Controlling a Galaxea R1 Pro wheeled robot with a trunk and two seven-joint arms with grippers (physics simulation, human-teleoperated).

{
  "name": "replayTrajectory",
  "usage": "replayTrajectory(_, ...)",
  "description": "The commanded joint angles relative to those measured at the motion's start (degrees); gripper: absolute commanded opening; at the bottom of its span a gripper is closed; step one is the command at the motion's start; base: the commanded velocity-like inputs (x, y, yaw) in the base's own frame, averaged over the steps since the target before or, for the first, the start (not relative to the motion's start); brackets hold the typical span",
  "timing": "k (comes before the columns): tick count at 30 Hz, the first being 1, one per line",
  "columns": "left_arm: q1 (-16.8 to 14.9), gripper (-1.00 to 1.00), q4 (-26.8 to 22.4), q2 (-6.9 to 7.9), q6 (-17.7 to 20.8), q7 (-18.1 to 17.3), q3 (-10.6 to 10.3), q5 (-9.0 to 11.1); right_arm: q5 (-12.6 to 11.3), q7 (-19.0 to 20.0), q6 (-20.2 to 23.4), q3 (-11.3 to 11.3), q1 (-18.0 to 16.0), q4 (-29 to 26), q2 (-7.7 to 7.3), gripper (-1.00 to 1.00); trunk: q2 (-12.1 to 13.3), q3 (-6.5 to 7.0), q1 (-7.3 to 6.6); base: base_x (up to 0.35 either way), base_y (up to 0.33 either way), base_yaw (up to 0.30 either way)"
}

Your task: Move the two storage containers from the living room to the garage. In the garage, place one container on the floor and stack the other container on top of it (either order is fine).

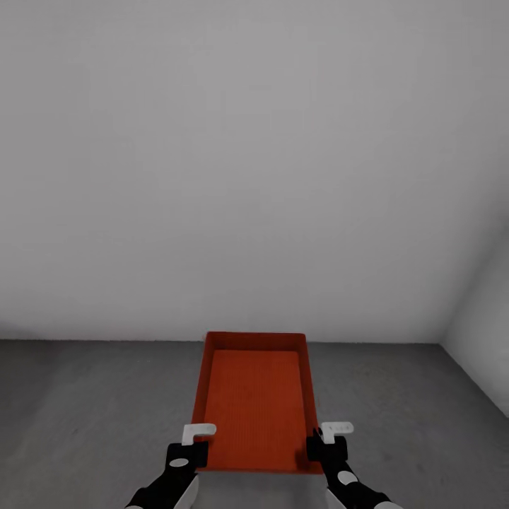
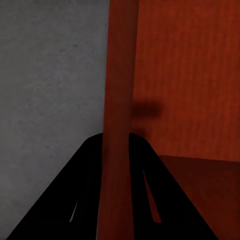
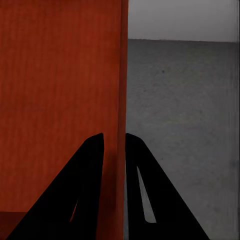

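Note:
One orange-red open-topped storage container lies lengthwise ahead of me over the garage's dark grey concrete floor, its far end close to the white wall. My left gripper is shut on the container's left wall near its near end; in the left wrist view its fingers straddle that wall. My right gripper is shut on the right wall the same way. The container is empty. Whether it rests on the floor or hangs just above it, I cannot tell.
A plain white wall stands straight ahead, just behind the container. A second white wall meets it at a corner on the right. Bare concrete spreads to both sides of the container.

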Motion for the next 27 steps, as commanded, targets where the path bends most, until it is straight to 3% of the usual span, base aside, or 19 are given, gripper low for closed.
replayTrajectory(1, 0.01, -1.00, 0.26, 0.46, 0.14, 0.41, -1.59, 1.08, 0.71, 0.07, -3.84, -0.58, -0.10, -1.08, -0.43, -1.00, -0.08, -0.09, 0.05, 0.304, 0.000, -0.286)
replayTrajectory(7, 0.01, -1.00, 0.26, 0.46, 0.14, 0.41, -1.59, 1.08, 0.78, 0.07, -3.84, -0.58, -0.10, -1.08, -0.38, -1.00, -0.08, -0.09, 0.05, 0.199, 0.000, -0.188)
replayTrajectory(27, 0.01, -1.00, 0.23, 0.46, 0.14, 0.41, -1.59, 1.08, 0.79, -0.23, -3.74, -0.56, -0.10, -1.08, -0.26, -1.00, -0.08, -0.09, 0.05, 0.007, 0.033, -0.006)
